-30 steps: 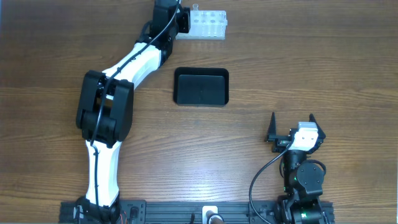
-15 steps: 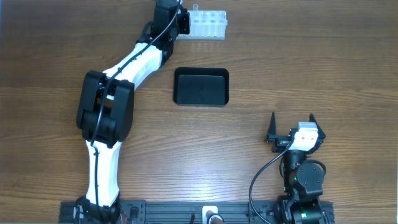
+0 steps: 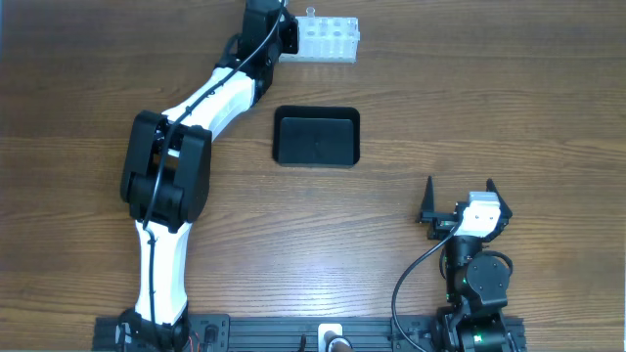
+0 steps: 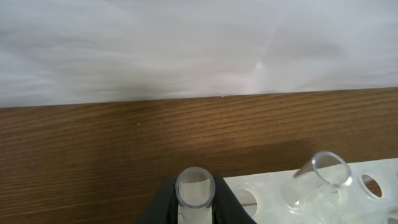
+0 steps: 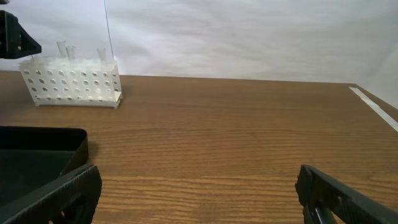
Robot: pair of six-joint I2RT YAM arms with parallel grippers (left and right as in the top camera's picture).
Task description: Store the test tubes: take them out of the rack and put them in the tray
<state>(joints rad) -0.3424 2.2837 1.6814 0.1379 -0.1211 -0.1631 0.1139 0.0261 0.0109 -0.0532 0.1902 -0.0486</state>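
1. Step in hand: extraction of a tube. The left gripper (image 4: 195,204) is at one end of the rack (image 3: 328,39), at the far side of the table (image 3: 489,98). Its jaws are closed on an upright test tube (image 4: 195,185).
2. The tray (image 3: 317,142) lies on the table nearer the arm bases, apart from the rack, and holds nothing.
3. Next move, as judged: lift straight up until the tube clears its hole, then carry it to the tray. A slanted pull could drag the rack.
4. The right gripper (image 5: 199,196) is near its base, jaws wide apart and holding nothing.
5. Limits of view: the gripped tube's lower part is cut off, so it is probably seated in its hole, unconfirmed. A second tube (image 4: 326,171) leans nearby. The total count is unclear.
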